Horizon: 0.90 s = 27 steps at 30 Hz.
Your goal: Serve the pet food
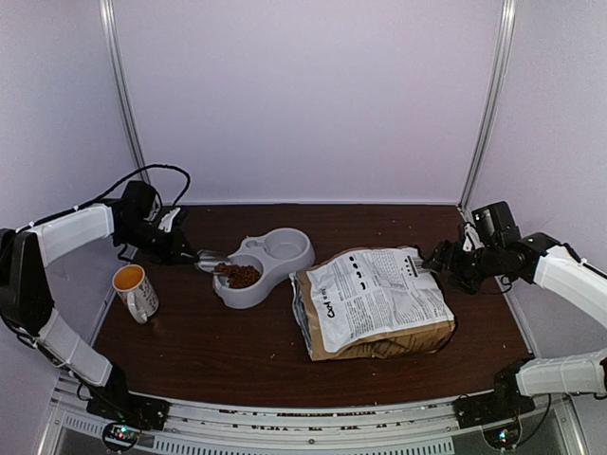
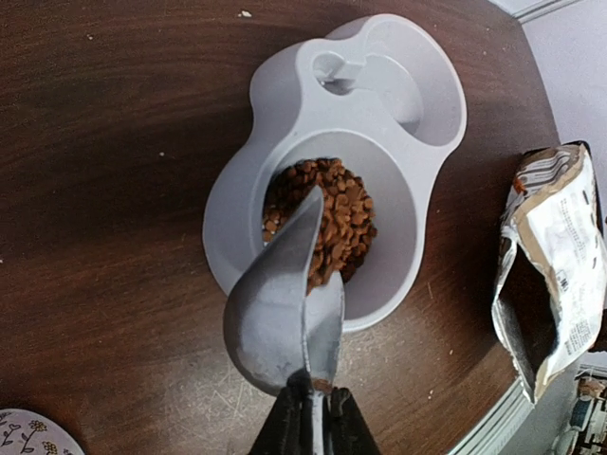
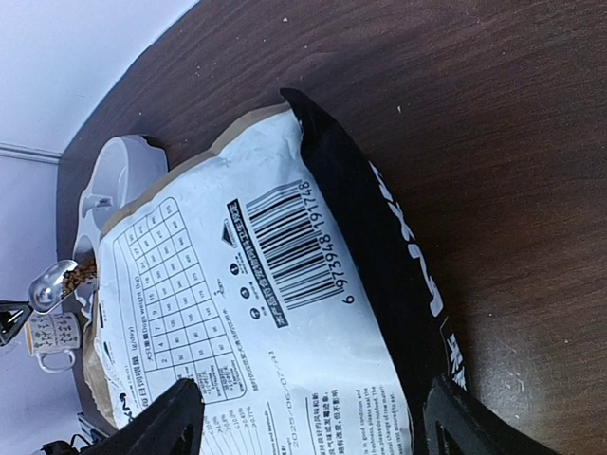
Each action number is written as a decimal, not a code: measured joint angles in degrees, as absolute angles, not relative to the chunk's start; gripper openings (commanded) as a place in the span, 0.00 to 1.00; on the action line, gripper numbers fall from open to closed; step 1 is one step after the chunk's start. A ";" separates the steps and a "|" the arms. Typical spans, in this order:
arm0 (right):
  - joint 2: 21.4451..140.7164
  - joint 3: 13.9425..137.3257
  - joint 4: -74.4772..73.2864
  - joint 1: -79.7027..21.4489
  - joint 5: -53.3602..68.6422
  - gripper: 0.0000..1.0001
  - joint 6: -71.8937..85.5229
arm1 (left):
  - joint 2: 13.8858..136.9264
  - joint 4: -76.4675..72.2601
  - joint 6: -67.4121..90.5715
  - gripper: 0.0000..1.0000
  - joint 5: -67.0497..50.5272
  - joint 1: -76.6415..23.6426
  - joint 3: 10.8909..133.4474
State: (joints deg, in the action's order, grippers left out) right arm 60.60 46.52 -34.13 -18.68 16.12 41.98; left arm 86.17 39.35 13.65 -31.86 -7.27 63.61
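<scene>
The pet food is a heap of reddish-brown kibble in the near cup of the grey double bowl, and it also shows in the top view. My left gripper is shut on the handle of a metal scoop, which is tipped on its side over the bowl's near rim. The food bag lies flat, white printed side up. My right gripper is open, its fingers wide apart over the bag's end. In the top view it is at the bag's far right corner.
A patterned mug stands left of the bowl near the left table edge. The bag's open mouth faces the bowl. The bowl's far cup holds no kibble. White walls enclose the table on three sides.
</scene>
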 measured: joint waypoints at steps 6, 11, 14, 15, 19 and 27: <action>59.53 46.57 -35.24 -18.68 14.48 0.82 41.52 | 86.37 41.98 11.75 0.00 -26.41 -10.24 65.54; 59.20 47.09 -37.17 -18.68 12.45 0.82 40.45 | 86.50 43.16 10.66 0.00 -22.90 -12.03 67.11; 59.02 48.97 -39.40 -18.68 10.59 0.82 39.72 | 86.48 43.75 10.41 0.00 -21.45 -12.12 67.18; 58.89 49.74 -40.18 -18.68 10.04 0.82 39.35 | 86.46 43.88 10.39 0.00 -20.95 -12.12 67.18; 57.71 55.16 -44.03 -19.59 6.52 0.82 38.52 | 85.41 44.14 10.63 0.00 -19.14 -12.12 67.18; 62.50 73.36 -53.10 -38.02 -8.21 0.82 38.15 | 77.38 44.40 13.26 0.00 -18.04 -12.12 67.20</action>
State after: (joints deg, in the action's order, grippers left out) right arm 62.50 73.36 -53.10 -38.02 -8.21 38.15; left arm 77.38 44.40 13.26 -18.04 -12.12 67.20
